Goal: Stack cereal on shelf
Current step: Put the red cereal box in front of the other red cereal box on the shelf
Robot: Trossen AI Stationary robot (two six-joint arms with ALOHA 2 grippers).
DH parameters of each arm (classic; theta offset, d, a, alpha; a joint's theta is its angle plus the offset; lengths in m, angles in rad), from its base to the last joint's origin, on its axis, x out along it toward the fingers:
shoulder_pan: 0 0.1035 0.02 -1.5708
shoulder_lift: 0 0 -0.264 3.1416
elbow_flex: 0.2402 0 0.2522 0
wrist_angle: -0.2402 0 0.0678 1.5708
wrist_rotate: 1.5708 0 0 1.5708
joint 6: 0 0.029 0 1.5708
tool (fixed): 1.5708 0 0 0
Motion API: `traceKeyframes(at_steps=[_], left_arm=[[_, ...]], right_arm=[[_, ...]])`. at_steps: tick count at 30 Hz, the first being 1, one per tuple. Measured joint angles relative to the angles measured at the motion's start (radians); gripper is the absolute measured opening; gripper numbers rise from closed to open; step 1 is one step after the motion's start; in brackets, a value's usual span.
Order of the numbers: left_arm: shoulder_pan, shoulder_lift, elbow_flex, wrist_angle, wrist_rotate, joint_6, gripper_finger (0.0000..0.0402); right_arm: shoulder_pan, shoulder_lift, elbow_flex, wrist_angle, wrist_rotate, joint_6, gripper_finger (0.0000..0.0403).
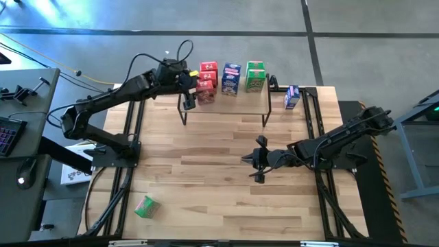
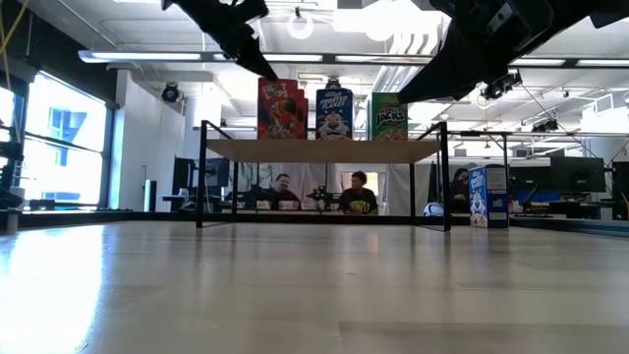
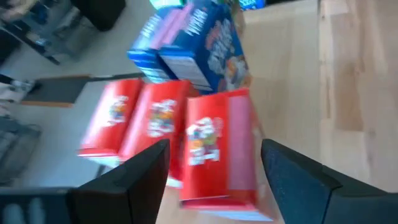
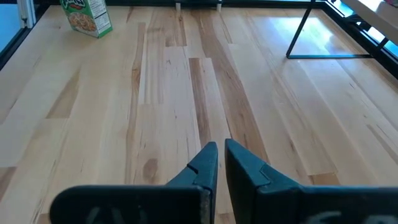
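The shelf (image 1: 226,106) stands near the table's far edge, and its board (image 2: 324,149) carries upright cereal boxes: red (image 1: 208,77) on the left, blue (image 1: 231,77) in the middle, green (image 1: 255,75) on the right. My left gripper (image 1: 190,98) hovers at the shelf's left end. In its wrist view it is open (image 3: 214,149), with a finger on either side of the nearest red box (image 3: 217,124), apart from it. My right gripper (image 1: 247,161) is shut (image 4: 221,149) and waits over the table's middle right.
One blue box (image 1: 291,97) stands upright on the table just right of the shelf (image 2: 486,197). A green box (image 1: 146,206) lies at the near left corner (image 4: 87,15). People sit in the room beyond the far edge.
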Motion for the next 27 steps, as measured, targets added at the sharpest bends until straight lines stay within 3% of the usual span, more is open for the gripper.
traceKeyframes(at_steps=[6, 12, 16, 20, 27], left_arm=[[-0.004, -0.088, 0.0, -0.031, -0.019, -0.038, 0.0235], [-0.005, -0.157, -0.076, -0.152, -0.053, -0.188, 0.0167], [-0.005, -0.159, -0.188, -0.066, -0.07, -0.22, 0.0103], [-0.002, -0.156, -0.28, 0.126, -0.072, -0.254, 0.005], [0.047, -0.157, -0.314, 0.243, 0.01, -0.285, 0.0017]], right_arm=[[0.0, 0.0, 0.0, 0.0, -0.002, 0.0, 0.0018], [0.0, 0.0, 0.0, 0.0, -0.002, -0.003, 0.0018], [0.0, 0.0, 0.0, 0.0, -0.002, -0.006, 0.0018], [0.0, 0.0, 0.0, 0.0, -0.002, -0.001, 0.0018], [0.0, 0.0, 0.0, 0.0, -0.002, 0.009, 0.0018]])
